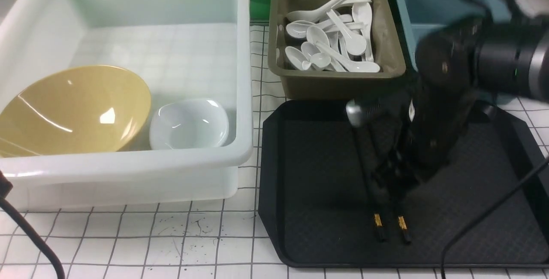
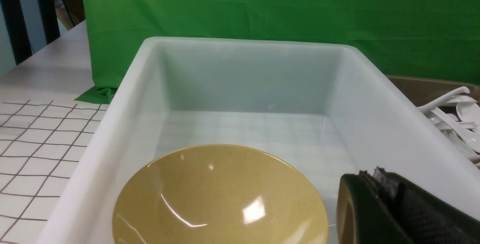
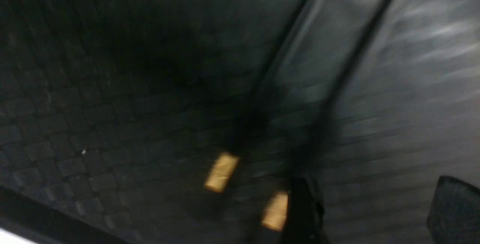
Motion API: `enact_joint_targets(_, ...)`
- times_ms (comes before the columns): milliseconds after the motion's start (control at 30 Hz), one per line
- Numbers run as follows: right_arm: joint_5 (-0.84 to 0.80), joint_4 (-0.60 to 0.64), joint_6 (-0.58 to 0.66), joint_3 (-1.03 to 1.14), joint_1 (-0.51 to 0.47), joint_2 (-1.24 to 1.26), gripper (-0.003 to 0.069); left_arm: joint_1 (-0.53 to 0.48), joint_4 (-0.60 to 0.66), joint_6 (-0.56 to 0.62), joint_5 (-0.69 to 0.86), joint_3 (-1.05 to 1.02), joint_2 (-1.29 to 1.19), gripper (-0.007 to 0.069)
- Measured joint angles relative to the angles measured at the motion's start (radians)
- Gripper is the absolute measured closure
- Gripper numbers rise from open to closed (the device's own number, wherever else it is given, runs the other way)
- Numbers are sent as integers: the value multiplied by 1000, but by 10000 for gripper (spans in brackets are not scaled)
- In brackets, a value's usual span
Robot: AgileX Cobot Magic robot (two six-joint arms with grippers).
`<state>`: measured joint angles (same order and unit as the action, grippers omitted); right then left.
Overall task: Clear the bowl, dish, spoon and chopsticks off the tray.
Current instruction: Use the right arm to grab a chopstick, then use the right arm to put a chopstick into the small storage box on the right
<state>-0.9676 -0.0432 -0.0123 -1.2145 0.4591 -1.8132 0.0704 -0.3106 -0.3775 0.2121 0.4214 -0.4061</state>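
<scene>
Nearest us, only black gold-banded chopsticks point(image 1: 378, 221) lie on the black plastic tray point(image 1: 309, 176), under our spread right gripper point(image 3: 375, 206); yellow bowl point(image 1: 73, 107), white dish point(image 1: 188, 124) cleared.

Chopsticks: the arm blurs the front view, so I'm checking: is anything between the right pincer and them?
Nothing visible does. The chopsticks lie bare on the tray. In the right wrist view the open right pincer hangs close over them, with no other object showing between.
</scene>
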Motion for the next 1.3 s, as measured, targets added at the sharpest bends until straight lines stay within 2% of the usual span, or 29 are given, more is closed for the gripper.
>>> enact_joint_targets(133, 119, 6, -32, 77, 0, -14, 200, 0, 0, 0, 1, 0, 0, 631)
enact_joint_targets(233, 152, 8, -41, 88, 0, -35, 253, 0, 0, 0, 3, 0, 0, 631)
enact_joint_targets(333, 158, 8, -35, 88, 0, -38, 342, 0, 0, 0, 5, 0, 0, 631)
enact_joint_targets(433, 159, 0, -28, 89, 0, -31, 522, 0, -2, 0, 5, 0, 0, 631)
enact_joint_targets(500, 138, -36, -16, 93, 1, -19, 572, 0, -2, 0, 5, 0, 0, 631)
enact_joint_targets(600, 94, -89, -11, 100, 1, 18, 573, 0, -3, 0, 5, 0, 0, 631)
enact_joint_targets(733, 42, -213, -7, 101, 1, 225, 573, 0, -3, 0, 3, 0, 0, 631)
enact_joint_targets(867, 112, -343, -20, 101, -3, 355, 573, 0, -3, 0, 3, 0, 0, 631)
enact_joint_targets(967, 367, -534, -130, 101, -55, 420, 573, 0, -3, 0, 0, 0, 0, 631)
enact_joint_targets(1033, 642, -724, -309, 101, -147, 406, 573, 0, -3, 0, 0, 0, 0, 631)
enact_joint_targets(1067, 719, -760, -363, 99, -177, 393, 573, 0, -3, 0, 0, 0, 0, 631)
enact_joint_targets(1133, 930, -831, -559, 69, -284, 311, 573, 0, -3, 0, -2, 0, 0, 631)
enact_joint_targets(1233, 987, -866, -807, -1, -383, 174, 561, 0, -3, 0, -3, 0, 0, 631)
enact_joint_targets(1300, 968, -871, -904, -46, -427, 72, 532, 0, -3, 0, 0, 0, 0, 631)
